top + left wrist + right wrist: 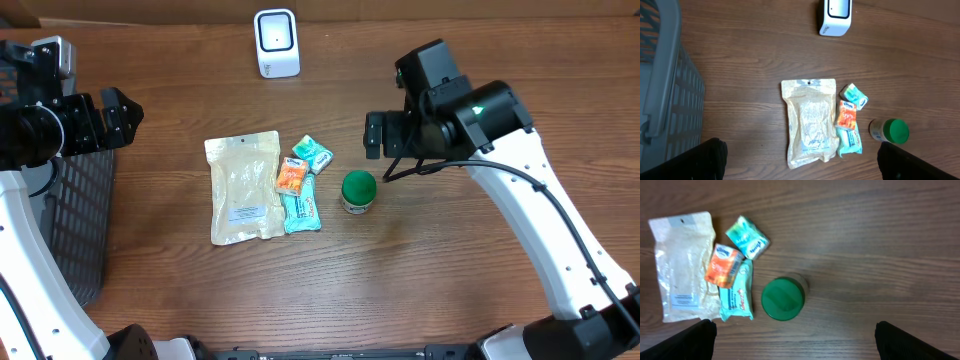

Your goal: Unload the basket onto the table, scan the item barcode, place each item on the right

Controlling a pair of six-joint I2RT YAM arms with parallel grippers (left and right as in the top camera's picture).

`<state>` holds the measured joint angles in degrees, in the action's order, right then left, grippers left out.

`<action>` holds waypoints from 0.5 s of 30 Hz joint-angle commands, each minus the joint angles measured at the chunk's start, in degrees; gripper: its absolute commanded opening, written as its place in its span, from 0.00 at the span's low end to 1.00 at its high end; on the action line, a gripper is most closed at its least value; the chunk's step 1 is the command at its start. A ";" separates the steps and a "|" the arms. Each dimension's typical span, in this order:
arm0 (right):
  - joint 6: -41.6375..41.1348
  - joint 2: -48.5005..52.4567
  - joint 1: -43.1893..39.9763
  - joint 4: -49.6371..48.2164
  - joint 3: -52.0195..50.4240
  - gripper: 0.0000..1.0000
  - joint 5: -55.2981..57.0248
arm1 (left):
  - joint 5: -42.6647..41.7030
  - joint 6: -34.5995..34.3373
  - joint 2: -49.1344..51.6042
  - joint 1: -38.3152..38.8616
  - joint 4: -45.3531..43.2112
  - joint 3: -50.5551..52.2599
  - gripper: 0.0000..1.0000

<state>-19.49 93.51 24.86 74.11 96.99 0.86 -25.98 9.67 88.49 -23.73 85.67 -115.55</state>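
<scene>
Green-lidded jar [359, 190] stood upright on the wooden worktop [450, 280], just beside the right hand [374, 136]. In that hand's own camera it sat between the two fingertips, touching neither. The right hand hung above the worktop looking straight down, its fingers spread wide and holding nothing, and its white arm bent back toward the near right corner.

To that hand's left lay an orange packet [291, 177], a small teal packet [313, 153] and a longer teal packet [301, 210], all close together. Beyond them was a flat clear pouch [245, 188].

The left hand [128, 118] was held above the rim of a dark mesh basket [85, 210], fingers wide and empty, pointing toward the pouch, which lay well apart on its right. A white scanner [277, 43] stood upright farther back, between the two hands and well apart from both.
</scene>
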 commanded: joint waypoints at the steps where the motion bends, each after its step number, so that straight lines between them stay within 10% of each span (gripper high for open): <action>1: -0.26 0.48 0.24 -1.01 -2.16 1.00 0.35 | -0.81 1.51 -1.18 -0.09 -0.17 -0.35 1.00; 15: -2.01 0.98 -2.58 -3.52 -3.50 1.00 -1.03 | -0.81 1.51 -1.18 -0.09 -0.17 -0.35 0.99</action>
<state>-20.29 94.19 23.90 71.00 94.37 0.12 -25.96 9.67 88.49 -23.73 85.67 -115.55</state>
